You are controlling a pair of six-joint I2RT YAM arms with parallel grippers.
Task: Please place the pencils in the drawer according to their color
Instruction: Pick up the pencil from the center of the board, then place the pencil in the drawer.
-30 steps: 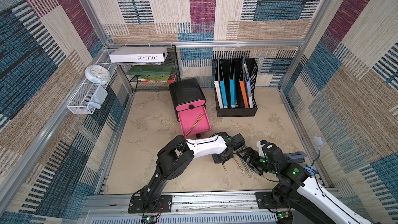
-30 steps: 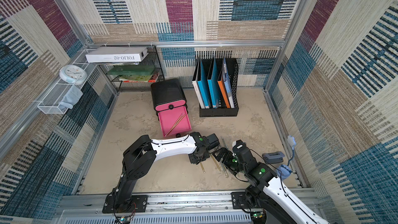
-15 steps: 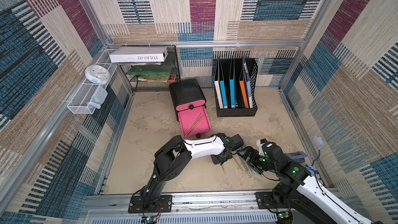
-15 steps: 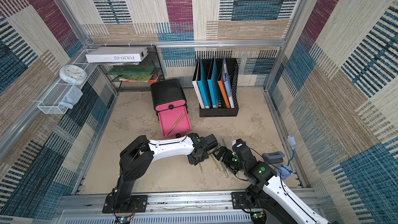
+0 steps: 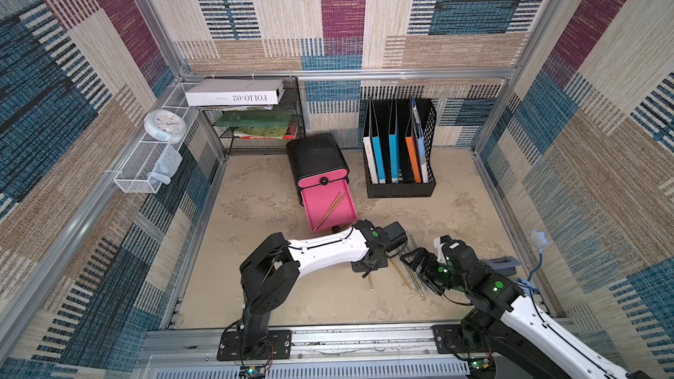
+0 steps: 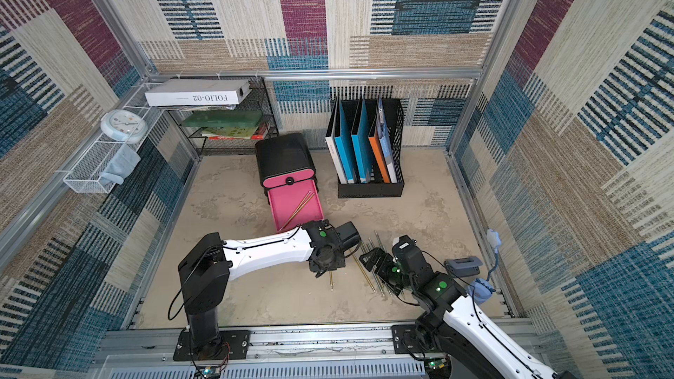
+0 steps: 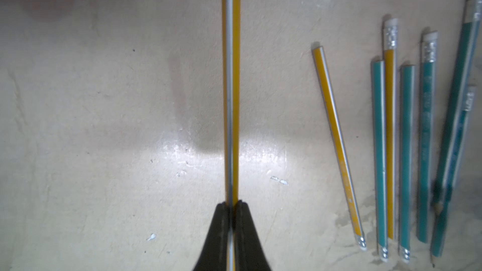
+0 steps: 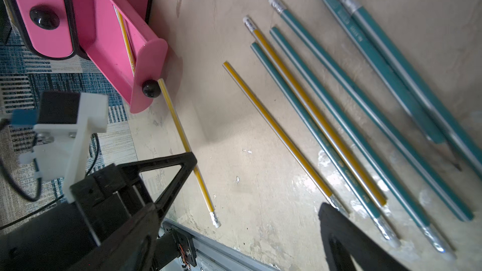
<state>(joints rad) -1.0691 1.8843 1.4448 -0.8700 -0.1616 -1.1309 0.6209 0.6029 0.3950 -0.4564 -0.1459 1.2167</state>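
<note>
My left gripper (image 7: 232,205) is shut on a yellow pencil (image 7: 232,87), gripping it near the middle. The pencil lies level, low over the floor (image 5: 370,280) (image 6: 331,281). Its far tip is next to the knob (image 8: 150,88) of the open pink drawer (image 5: 312,209) (image 6: 282,213). That drawer belongs to the black chest (image 5: 316,154) and holds two yellow pencils (image 5: 331,208). On the floor lie two more yellow pencils (image 8: 276,126) and several teal pencils (image 8: 339,95) (image 7: 405,152). My right gripper (image 5: 419,267) stands open and empty over their eraser ends.
A black file holder (image 5: 399,147) with folders stands at the back right. At the back left, a wire shelf (image 5: 255,129) carries books and a white box. A clock (image 5: 164,125) and a mesh basket (image 5: 146,169) hang on the left wall. A grey holder (image 5: 501,263) lies at the right.
The left jaws have closed the last bit onto the yellow pencil. Wrist and pencil have shifted slightly left, away from the other pencils. The right arm has not moved.
</note>
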